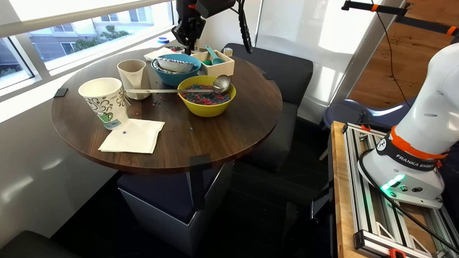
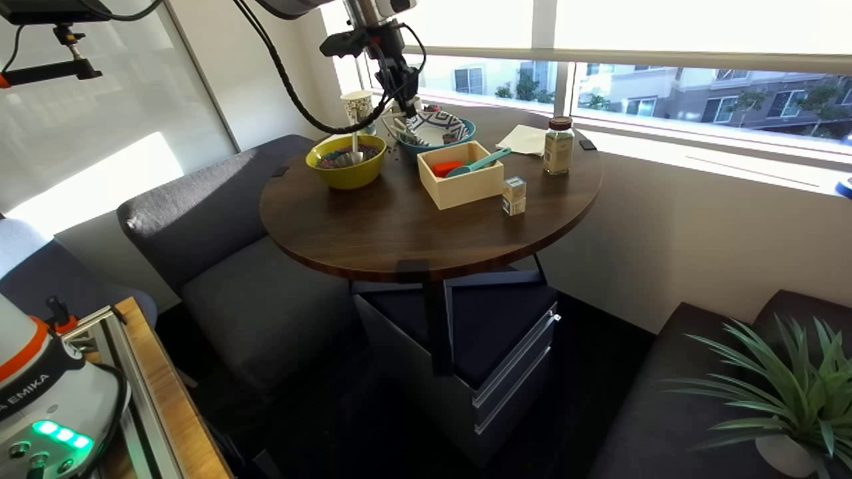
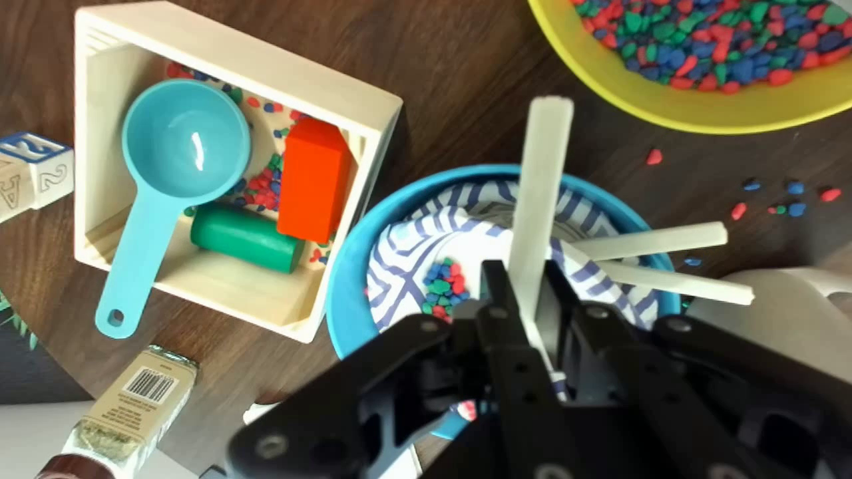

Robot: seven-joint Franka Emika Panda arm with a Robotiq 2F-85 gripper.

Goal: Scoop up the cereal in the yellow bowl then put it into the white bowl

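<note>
Cereal [image 3: 722, 46] heaped in the yellow bowl [image 1: 205, 110], near and right of the blue bowl [image 1: 175, 79] in an exterior view. Gripper [image 3: 523, 267] over the patterned white bowl [image 3: 482, 239] nested in the blue bowl; presumed target. Fingers [image 3: 495, 289] either side of a pale stick [image 3: 540, 173]; most likely clamped. Risk: if clamped, lifting could drag the stick and tip the patterned white bowl. Ladle [image 1: 221, 84] in yellow bowl, handle jutting left; a bump could lever cereal out.

Cereal [image 3: 719, 50], ladle [image 1: 200, 91] in bowl [image 1: 206, 109]; scoop [image 3: 186, 143] in box [image 2: 466, 187] beside nested bowls [image 1: 177, 77]
</note>
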